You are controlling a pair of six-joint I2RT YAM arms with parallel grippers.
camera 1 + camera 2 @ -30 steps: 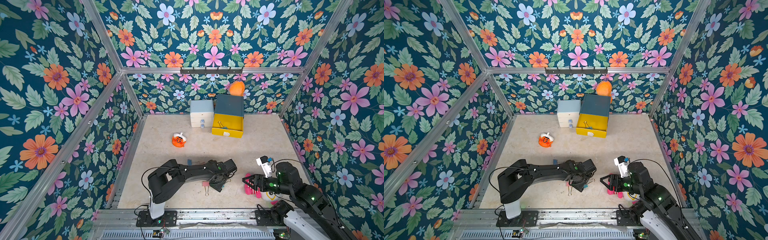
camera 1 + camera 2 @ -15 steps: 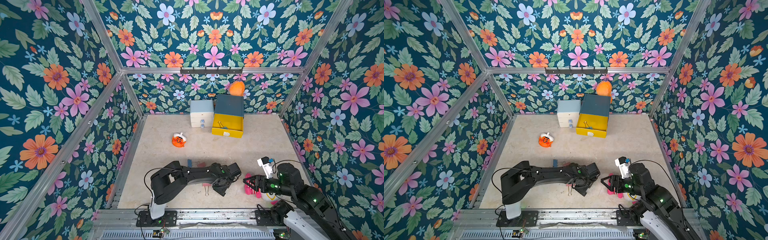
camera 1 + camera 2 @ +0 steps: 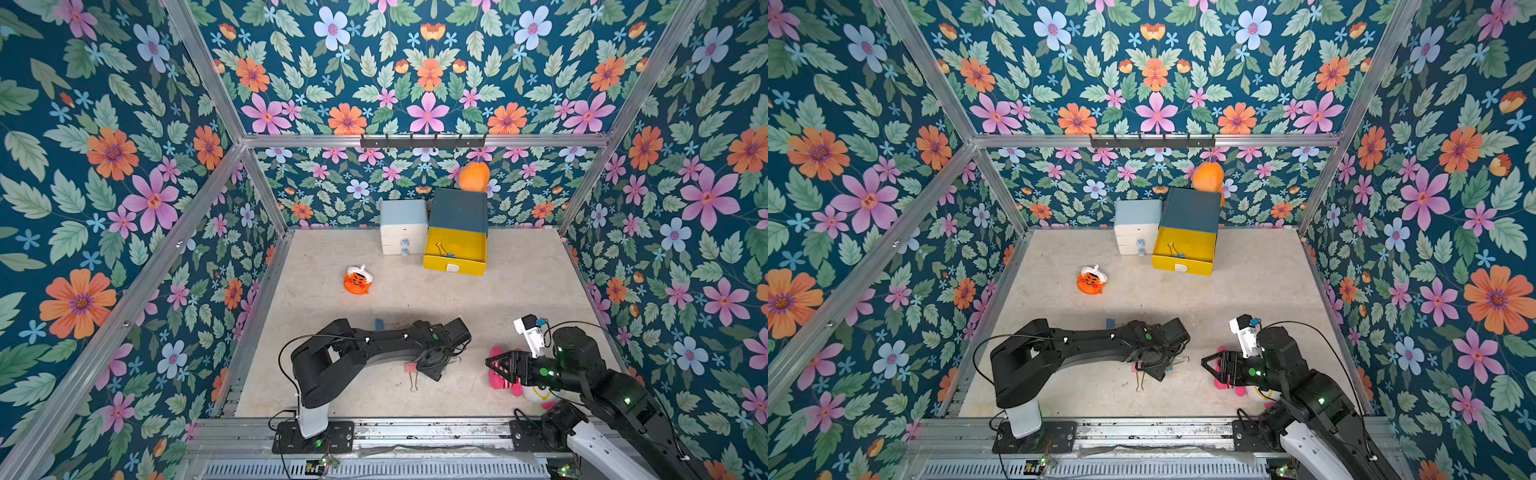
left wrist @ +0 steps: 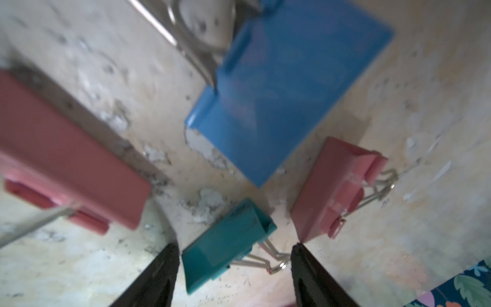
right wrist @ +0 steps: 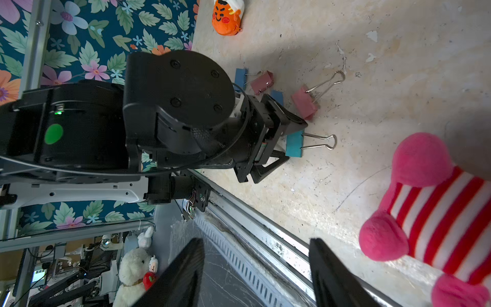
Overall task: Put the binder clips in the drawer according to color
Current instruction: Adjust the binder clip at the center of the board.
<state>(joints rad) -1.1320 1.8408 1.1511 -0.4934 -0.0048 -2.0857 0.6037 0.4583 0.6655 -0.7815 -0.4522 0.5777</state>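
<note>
Nearest the front rail (image 3: 415, 430), the right gripper (image 5: 255, 240) hangs with its jaws wide apart and empty, just beside a pink-and-red striped plush toy (image 5: 435, 212). It has scarcely moved in the last second.

A little farther in, the left gripper (image 4: 234, 245) has shifted only slightly and drawn its jaws in a touch. They stand open on either side of a small teal fold-back binder clip (image 4: 225, 239) with silver wire handles, not yet pinching it. No clip has left the beige floor (image 3: 519, 291), so the pick looks imminent rather than made.

A pink binder clip (image 4: 334, 186) lies just beside the teal one, with a second pink clip (image 4: 69, 154) and a blue clip (image 4: 287, 87) near.

Beyond sits an orange plush face toy (image 3: 357, 280). At the back, the dark blue-grey cabinet (image 3: 457, 210) has its yellow drawer (image 3: 432, 262) pulled open with a lone binder clip (image 3: 449, 255) inside. A white and pale-blue drawer unit (image 3: 403, 226) stands beside the cabinet.
</note>
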